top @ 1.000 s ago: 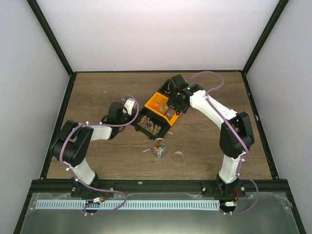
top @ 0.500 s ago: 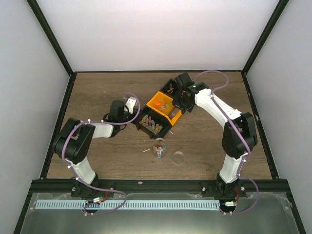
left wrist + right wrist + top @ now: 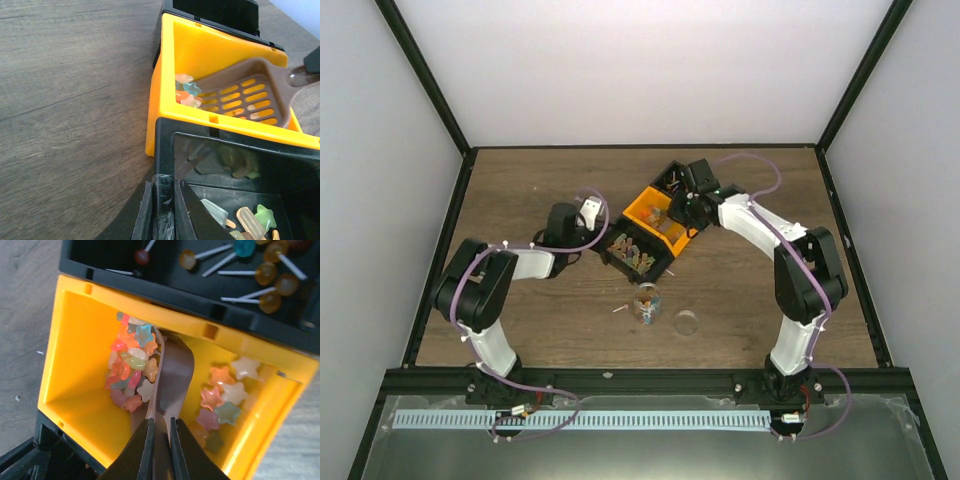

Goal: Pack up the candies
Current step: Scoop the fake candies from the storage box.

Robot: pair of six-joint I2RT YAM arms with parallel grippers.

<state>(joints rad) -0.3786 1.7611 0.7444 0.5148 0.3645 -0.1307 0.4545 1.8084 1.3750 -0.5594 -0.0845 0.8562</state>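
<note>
No legible text, labels, brands or numbers in any view. Nothing printed on the bins, the scoop, the arms or the table that can be read at this resolution.

light: bright, even, diffuse | shadows: soft, faint | glare: slight on orange bin [image 3: 200,55] | blur: near fingers [image 3: 162,210]
</note>
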